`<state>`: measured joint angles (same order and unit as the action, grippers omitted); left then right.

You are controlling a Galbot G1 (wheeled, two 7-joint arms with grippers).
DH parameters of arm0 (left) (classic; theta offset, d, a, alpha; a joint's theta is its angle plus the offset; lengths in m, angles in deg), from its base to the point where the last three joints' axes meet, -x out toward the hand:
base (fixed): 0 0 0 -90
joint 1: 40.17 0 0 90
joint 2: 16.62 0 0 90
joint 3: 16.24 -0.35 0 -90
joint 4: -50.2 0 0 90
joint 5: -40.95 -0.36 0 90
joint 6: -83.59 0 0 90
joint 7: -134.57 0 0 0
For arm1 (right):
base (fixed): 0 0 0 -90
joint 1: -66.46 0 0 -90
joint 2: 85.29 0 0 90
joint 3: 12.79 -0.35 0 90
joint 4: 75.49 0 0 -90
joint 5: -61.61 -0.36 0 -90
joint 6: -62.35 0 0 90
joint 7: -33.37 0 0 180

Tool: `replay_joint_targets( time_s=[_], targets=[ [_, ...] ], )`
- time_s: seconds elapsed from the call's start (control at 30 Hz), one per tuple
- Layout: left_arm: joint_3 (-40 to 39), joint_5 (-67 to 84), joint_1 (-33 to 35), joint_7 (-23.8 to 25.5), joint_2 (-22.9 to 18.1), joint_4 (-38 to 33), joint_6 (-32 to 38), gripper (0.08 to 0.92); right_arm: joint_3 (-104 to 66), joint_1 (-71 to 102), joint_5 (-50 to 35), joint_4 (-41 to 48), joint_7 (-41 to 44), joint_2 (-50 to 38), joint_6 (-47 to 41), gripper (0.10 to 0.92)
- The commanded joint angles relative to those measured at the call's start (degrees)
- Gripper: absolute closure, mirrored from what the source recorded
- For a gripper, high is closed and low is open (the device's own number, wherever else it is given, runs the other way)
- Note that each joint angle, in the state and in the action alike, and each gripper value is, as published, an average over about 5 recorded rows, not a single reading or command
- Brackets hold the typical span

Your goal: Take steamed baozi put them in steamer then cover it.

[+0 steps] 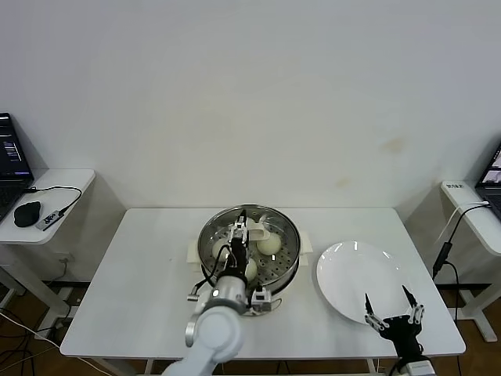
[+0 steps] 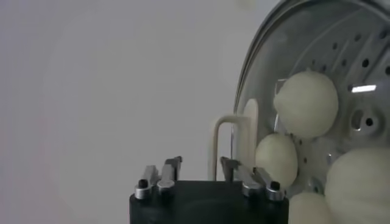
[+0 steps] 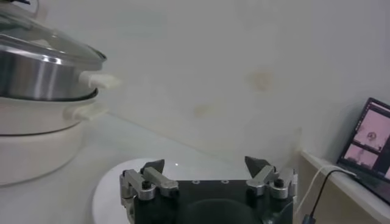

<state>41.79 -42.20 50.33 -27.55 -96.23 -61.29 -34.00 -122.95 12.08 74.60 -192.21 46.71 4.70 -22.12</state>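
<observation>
Glass cover [image 1: 249,244] seemingly seated on steamer [image 1: 286,270], left pincer [image 1: 239,235] released around its handle [image 2: 223,146]

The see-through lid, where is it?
In the head view the lid sits on the steamer mid-table, left of the white plate, under the left gripper.

Steamer [image 1: 291,258]: shiny steel pot on white base with side handles, centred on the table. Cover [image 1: 270,215]: clear glass lid with metal rim, seated level on the pot; cream rectangular handle upright at its centre. Steamed baozi [image 2: 306,104]: smooth cream-white buns, clustered on the perforated tray, visible through the glass.
</observation>
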Motion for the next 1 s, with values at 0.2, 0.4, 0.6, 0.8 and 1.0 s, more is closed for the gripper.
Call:
replay_joint_targets(
  time_s=[0.2, 0.4, 0.6, 0.8, 1.0],
  targets=[
    [8.1, 25.5, 18.7, -14.0, 7.4, -21.0, 7.8, 0.182, 0.5, -0.5, -1.4, 1.4, -0.2, -0.4, 0.3, 0.203],
    [23.3, 67.3, 28.6, -26.9, 9.5, -22.3, 19.2, 0.177, 1.2, 0.4, -3.3, 0.4, -0.2, -1.5, 0.5, 0.203],
    [34.2, 96.4, 35.9, -33.5, 8.4, -18.3, 27.0, 0.177, 2.8, 1.8, -6.3, 0.6, -0.2, -4.0, 0.6, 0.203],
    [35.4, 102.1, 40.1, -34.3, 7.3, -12.6, 33.9, 0.177, 4.9, 4.7, -13.8, 1.4, -0.4, -10.1, 2.6, 0.203],
    [33.0, 100.8, 43.8, -31.7, 4.2, -9.3, 38.7, 0.177, 6.8, 7.3, -21.4, 2.2, -2.4, -14.5, 5.2, 0.203]
  ],
)
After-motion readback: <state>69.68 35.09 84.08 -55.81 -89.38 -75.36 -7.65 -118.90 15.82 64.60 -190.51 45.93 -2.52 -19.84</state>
